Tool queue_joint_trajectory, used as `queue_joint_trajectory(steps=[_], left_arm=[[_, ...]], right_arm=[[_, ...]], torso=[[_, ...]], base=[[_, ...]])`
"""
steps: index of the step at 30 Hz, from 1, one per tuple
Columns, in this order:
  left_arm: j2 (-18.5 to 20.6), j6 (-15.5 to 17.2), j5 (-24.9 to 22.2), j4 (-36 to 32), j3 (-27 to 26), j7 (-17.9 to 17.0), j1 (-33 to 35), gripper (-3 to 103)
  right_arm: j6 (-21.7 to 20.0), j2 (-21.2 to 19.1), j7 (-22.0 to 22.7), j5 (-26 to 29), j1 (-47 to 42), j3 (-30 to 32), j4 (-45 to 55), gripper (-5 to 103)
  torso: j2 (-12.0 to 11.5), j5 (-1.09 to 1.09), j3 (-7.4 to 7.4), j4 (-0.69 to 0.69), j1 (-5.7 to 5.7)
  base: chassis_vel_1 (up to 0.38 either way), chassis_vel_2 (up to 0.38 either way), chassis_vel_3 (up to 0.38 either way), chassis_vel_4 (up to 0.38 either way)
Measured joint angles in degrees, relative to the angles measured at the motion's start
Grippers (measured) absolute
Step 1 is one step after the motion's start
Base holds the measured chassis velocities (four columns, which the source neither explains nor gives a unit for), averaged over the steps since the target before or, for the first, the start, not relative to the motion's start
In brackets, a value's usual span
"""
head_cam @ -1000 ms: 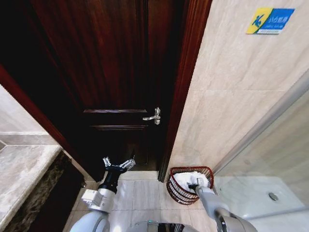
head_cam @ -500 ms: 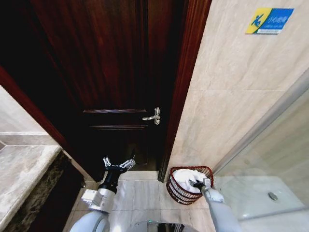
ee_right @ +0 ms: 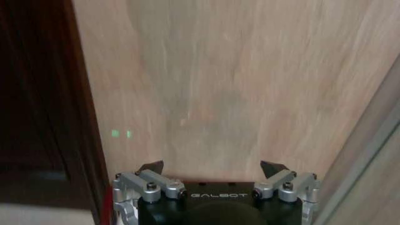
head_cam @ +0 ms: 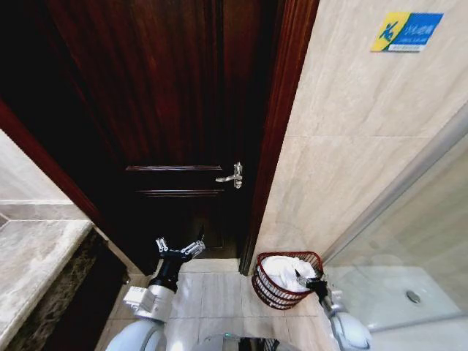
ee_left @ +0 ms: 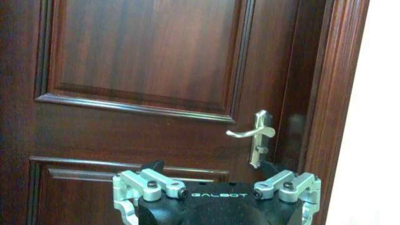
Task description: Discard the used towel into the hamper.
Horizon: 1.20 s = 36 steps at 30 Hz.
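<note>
The hamper (head_cam: 265,287), a dark red-brown wire basket, stands on the tiled floor in the corner between the door frame and the beige wall. A white towel (head_cam: 280,269) lies bunched inside it. My right gripper (head_cam: 306,276) hovers at the hamper's right rim, just beside the towel. In the right wrist view this gripper (ee_right: 211,168) is open with nothing between its fingers, facing the wall. My left gripper (head_cam: 179,248) is parked open near the door's lower panel, and in the left wrist view it (ee_left: 212,168) points at the door.
A dark wooden door (head_cam: 175,110) with a silver lever handle (head_cam: 232,176) is straight ahead. A stone counter (head_cam: 33,256) lies at the left. A glass shower partition (head_cam: 409,241) and shower floor are at the right. Floor tiles (head_cam: 216,292) lie between my arms.
My right gripper has let go of the towel and drawn back from over the hamper toward its right rim. The towel now rests in the hamper. The left arm has not moved.
</note>
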Motion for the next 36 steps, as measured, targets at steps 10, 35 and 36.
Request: queue_joint_trajectory(steps=[10, 35, 36], left_arm=[[0.0, 0.0, 0.0, 0.0, 0.0, 0.0, 0.0, 100], [0.0, 0.0, 0.0, 0.0, 0.0, 0.0, 0.0, 100], [0.0, 0.0, 0.0, 0.0, 0.0, 0.0, 0.0, 100]], right_arm=[[3.5, 4.6, 4.1, 0.0, -11.1, 0.0, 20.4, 100], [1.9, 10.7, 7.1, -3.8, -16.3, -5.1, 51.5, 100], [2.1, 10.8, 7.2, -4.2, -16.4, -5.6, 51.5, 100]], torso=[[0.0, -0.02, 0.00, 0.00, 0.00], [0.0, 0.00, 0.01, 0.00, 0.00], [0.0, 0.00, 0.01, 0.00, 0.01]], base=[[0.000, 0.000, 0.000, 0.000], [0.000, 0.000, 0.000, 0.000], [0.000, 0.000, 0.000, 0.000]])
